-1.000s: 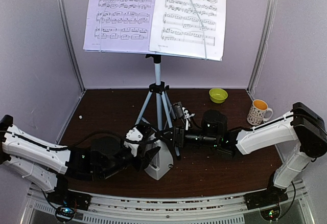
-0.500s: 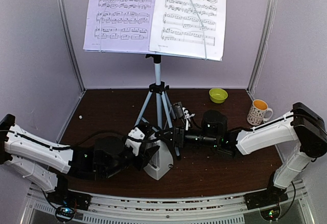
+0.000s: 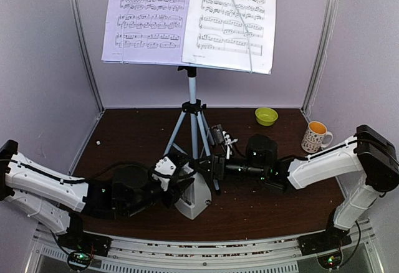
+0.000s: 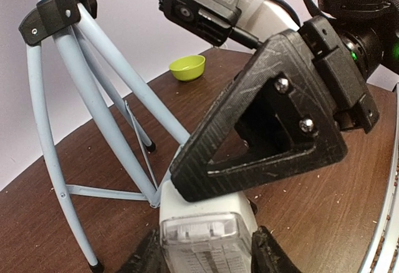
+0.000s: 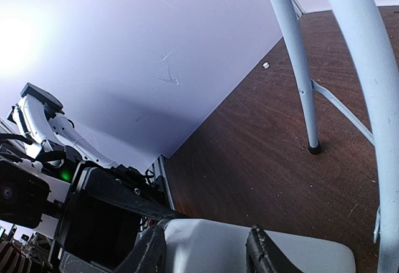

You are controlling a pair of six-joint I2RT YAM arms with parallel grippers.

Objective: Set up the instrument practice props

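The metronome (image 3: 194, 199) stands on the table (image 3: 137, 139) just nearside of the tripod (image 3: 192, 114), clamped from opposite sides by the left claw (image 3: 176, 184) and the right claw (image 3: 209, 167). Opposed pulls are judged liable to tip it, or to knock a tripod leg and shake the sheet-music pages (image 3: 187, 20) above. Bare table is seen left of the tripod.

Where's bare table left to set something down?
Back left, between the left wall and the tripod. Front right, between the right arm and the table edge. A smaller gap between bowl and mug. Crowded: centre, where left gripper and right gripper meet at the metronome by the tripod feet.
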